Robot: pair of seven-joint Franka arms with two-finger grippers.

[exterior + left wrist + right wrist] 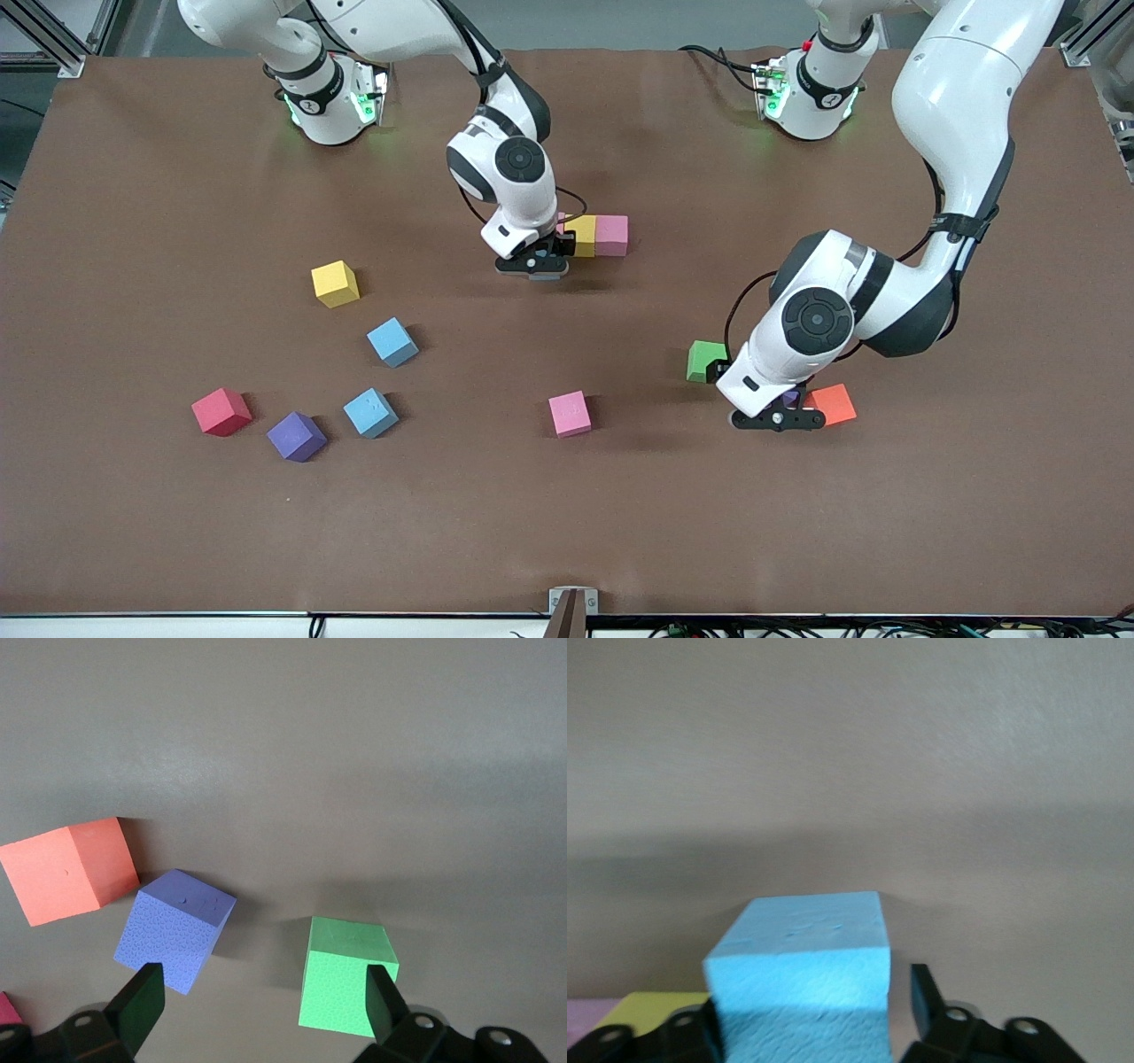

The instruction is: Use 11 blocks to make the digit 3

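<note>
In the right wrist view a light blue block rests on the table between the fingers of my right gripper, with a gap showing at one finger; the gripper is open. Seen from the front, the right gripper hides that block and stands beside a yellow block and a pink block, which touch in a row. My left gripper hangs open and holds nothing, high over a purple block that lies between a green block and an orange block.
Loose on the table toward the right arm's end are a yellow block, two light blue blocks, a purple block and a red cube. A pink block lies alone near the middle.
</note>
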